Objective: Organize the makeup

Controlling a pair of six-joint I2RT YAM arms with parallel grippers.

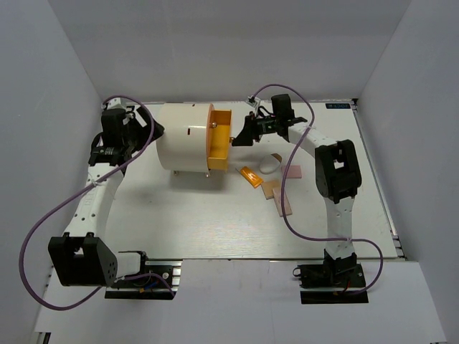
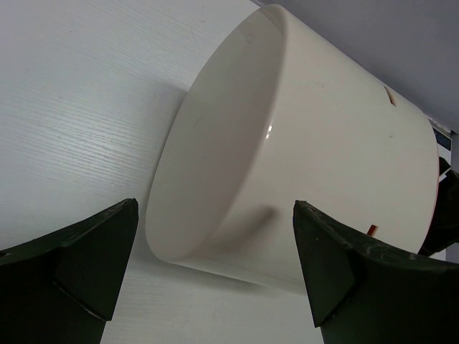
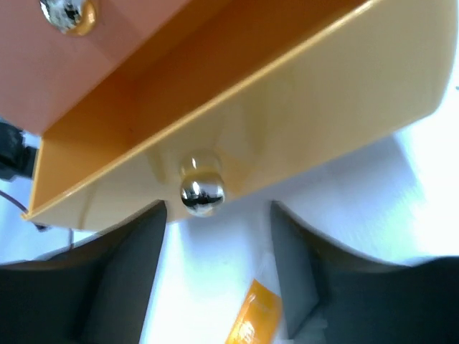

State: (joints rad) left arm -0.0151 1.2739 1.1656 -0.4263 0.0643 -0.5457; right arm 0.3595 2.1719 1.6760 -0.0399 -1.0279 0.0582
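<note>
The makeup lies on the table right of the cream cylinder [image 1: 188, 140]: an orange-and-white tube [image 1: 251, 176], a white oval compact [image 1: 271, 163], a pink square [image 1: 292, 172] and beige pieces [image 1: 271, 190]. The cylinder lies on its side, and a drawer [image 1: 221, 136] stands pulled out of its orange front. My right gripper [image 1: 241, 136] is open at the drawer; in the right wrist view [image 3: 219, 215] the drawer's gold knob [image 3: 201, 190] sits just beyond the fingertips, untouched. The tube [image 3: 254, 322] shows below. My left gripper [image 1: 148, 136] is open and empty behind the cylinder's [image 2: 301, 158] closed back end.
A second gold knob [image 3: 68, 14] sits on the orange front above the open drawer [image 3: 215, 93]. White walls enclose the table [image 1: 179, 222] at the back and both sides. Purple cables hang along both arms.
</note>
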